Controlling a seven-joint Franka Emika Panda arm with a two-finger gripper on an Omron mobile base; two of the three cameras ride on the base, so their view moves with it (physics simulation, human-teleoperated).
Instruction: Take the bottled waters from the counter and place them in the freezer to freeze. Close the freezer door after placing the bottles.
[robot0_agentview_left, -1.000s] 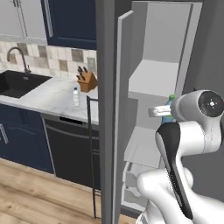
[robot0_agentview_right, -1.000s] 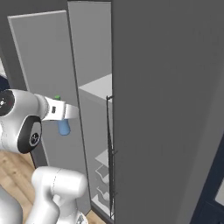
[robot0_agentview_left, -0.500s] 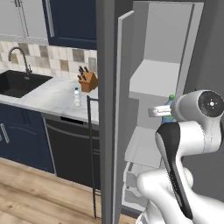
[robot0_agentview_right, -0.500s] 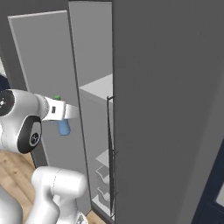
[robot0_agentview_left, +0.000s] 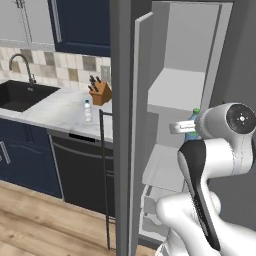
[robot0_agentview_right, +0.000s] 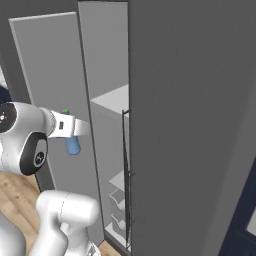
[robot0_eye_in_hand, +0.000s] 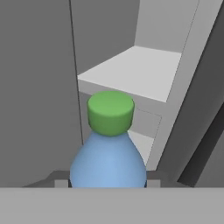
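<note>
While its green cap points up, the blue-tinted bottle (robot0_eye_in_hand: 108, 164) is held with its long axis across the gripper (robot0_agentview_right: 75, 129), level with the white shelf (robot0_eye_in_hand: 135, 70) in front of it. The gripper grips this bottle, its body hanging below the hand in the right base view. Two bottles show in all: this one, and a clear bottle (robot0_agentview_left: 88, 111) standing upright on the counter (robot0_agentview_left: 50, 107) near the knife block (robot0_agentview_left: 99, 92). One freezer door (robot0_agentview_left: 127, 125) stands open.
</note>
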